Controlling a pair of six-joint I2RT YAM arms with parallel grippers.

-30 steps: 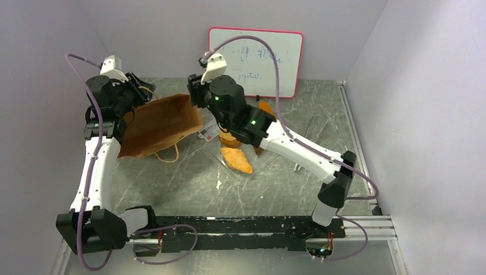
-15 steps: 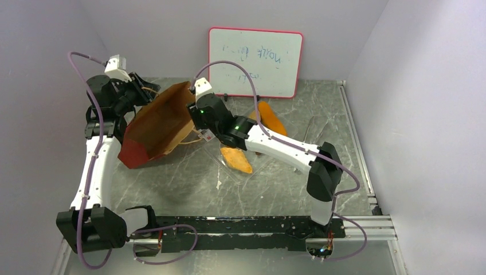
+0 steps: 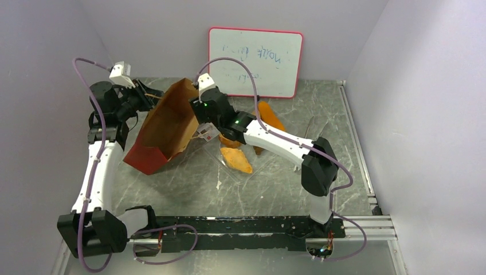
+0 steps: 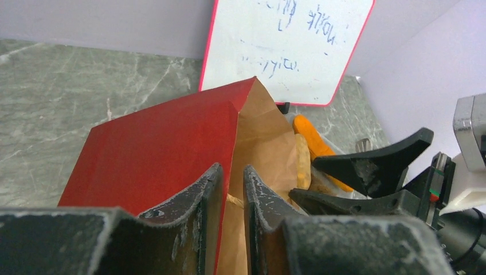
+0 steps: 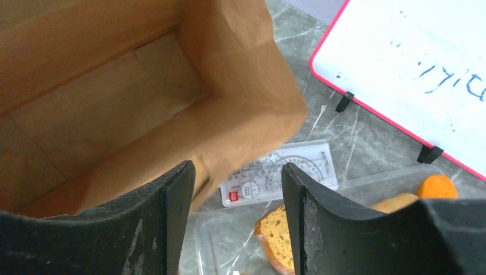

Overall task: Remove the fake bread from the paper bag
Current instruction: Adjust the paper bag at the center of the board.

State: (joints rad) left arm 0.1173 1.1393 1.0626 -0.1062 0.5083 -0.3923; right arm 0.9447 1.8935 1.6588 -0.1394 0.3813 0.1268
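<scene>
The paper bag (image 3: 166, 123), red outside and brown inside, leans on the table with its mouth up and to the right. My left gripper (image 3: 150, 93) is shut on its far rim; in the left wrist view the fingertips (image 4: 232, 168) pinch the paper edge (image 4: 252, 132) and a handle cord. My right gripper (image 3: 196, 123) hangs open at the mouth's far right corner, nothing held. The bag's interior (image 5: 86, 97) shows no bread. A yellow-orange wedge (image 3: 236, 160), a round slice (image 5: 281, 235) and the orange baguette (image 3: 268, 117) lie outside, right of the bag.
A clear plastic tray (image 3: 224, 172) lies under the bread pieces. A protractor card (image 5: 281, 172) sits beside the bag's mouth. A whiteboard (image 3: 255, 60) leans against the back wall. Purple walls close the left and right sides.
The bag, already tilted, has turned, its red base now showing. My left gripper has narrowed onto the rim. My right arm moved down to the bag's mouth and opened slightly.
</scene>
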